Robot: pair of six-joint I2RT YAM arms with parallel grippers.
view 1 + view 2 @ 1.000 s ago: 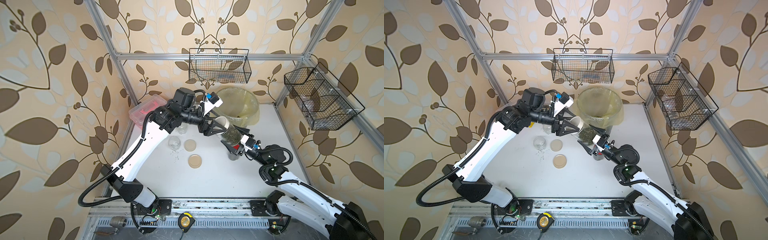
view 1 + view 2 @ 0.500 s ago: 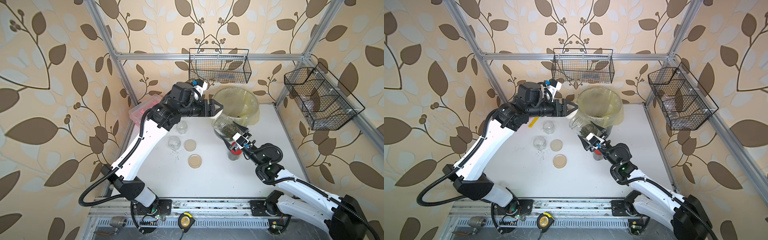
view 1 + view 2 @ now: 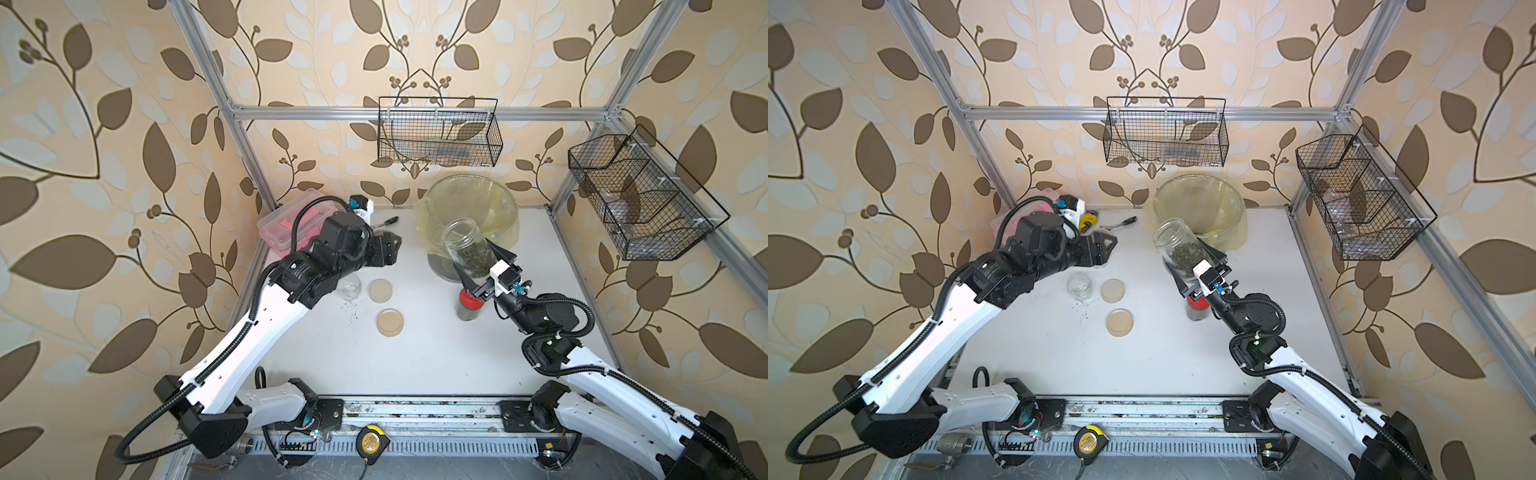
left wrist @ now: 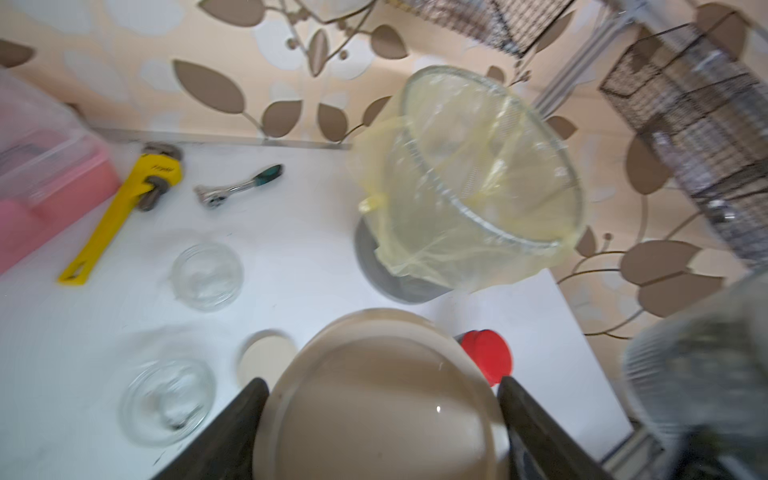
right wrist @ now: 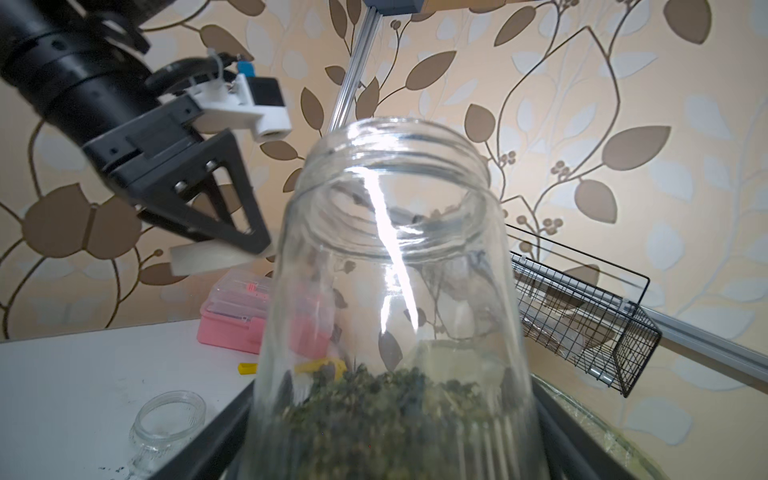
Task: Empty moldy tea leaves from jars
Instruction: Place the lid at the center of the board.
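We see the right gripper closed on the base half of an open jar, with one finger on each side of the glass. The jar is off the table and tilted, mouth uppermost, just beside the bin. The leaves lie in the jar's lower part. The left gripper is mostly open and clamps a beige lid by its edge, well apart from the open jar.

A red-lidded jar stands upright on the table under the right gripper. In the left wrist view we count two empty jars on the table. Two loose lids lie flat beside them, with dark specks scattered near.
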